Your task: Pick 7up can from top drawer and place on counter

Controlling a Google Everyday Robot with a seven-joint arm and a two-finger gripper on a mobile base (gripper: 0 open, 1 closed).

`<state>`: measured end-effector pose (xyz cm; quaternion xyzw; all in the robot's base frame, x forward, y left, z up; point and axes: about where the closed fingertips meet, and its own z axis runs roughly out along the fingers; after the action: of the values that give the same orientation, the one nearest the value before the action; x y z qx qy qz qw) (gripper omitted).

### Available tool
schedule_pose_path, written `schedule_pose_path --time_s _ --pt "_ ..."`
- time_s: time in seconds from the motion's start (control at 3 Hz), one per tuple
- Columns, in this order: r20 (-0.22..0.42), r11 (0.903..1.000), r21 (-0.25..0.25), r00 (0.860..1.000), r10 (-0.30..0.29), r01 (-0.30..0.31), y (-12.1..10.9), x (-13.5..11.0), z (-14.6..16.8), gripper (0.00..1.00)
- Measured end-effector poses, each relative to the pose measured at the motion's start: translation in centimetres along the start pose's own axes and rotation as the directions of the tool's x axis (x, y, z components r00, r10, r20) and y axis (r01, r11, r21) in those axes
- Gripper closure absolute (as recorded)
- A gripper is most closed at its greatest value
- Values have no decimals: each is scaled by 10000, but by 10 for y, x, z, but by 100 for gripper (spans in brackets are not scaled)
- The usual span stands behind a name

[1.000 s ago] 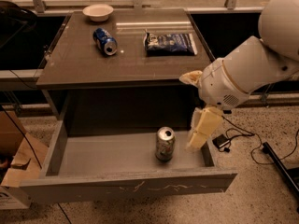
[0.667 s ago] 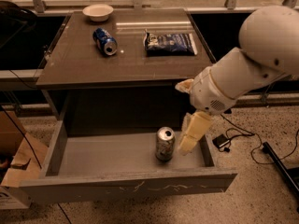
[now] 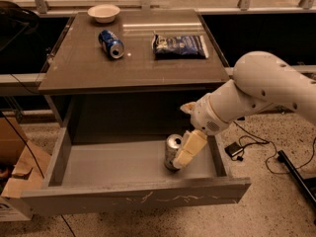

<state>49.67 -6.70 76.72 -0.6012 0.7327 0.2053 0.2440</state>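
Observation:
The 7up can (image 3: pixel 172 149) stands upright in the open top drawer (image 3: pixel 138 197), right of the drawer's middle. My gripper (image 3: pixel 183 135) reaches into the drawer from the right on a white arm. It is open. Its near cream finger (image 3: pixel 190 148) is in front of the can's right side and covers part of it. The far finger (image 3: pixel 187 107) sits higher, toward the back of the drawer, apart from the can. The counter (image 3: pixel 133 63) is the dark table top above the drawer.
On the counter lie a blue can (image 3: pixel 111 43) on its side, a dark snack bag (image 3: pixel 180 46) and a white bowl (image 3: pixel 103 12) at the back. A cardboard box (image 3: pixel 15 169) stands left of the drawer. Cables (image 3: pixel 239 149) lie on the floor at right.
My gripper has moved left and down inside the drawer, from beside the can to in front of its right side. The can has not moved.

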Motion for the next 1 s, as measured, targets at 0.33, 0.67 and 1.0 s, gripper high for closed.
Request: schedule_pose_path --time_s 0.33,0.67,1.0 --pt "530 9993 -71 9980 359 -356 -18 12 29 0" --pt "832 9971 -401 9943 671 -640 -26 24 57 0" --pt "1049 9928 -805 9898 968 -886 -28 35 82 18"
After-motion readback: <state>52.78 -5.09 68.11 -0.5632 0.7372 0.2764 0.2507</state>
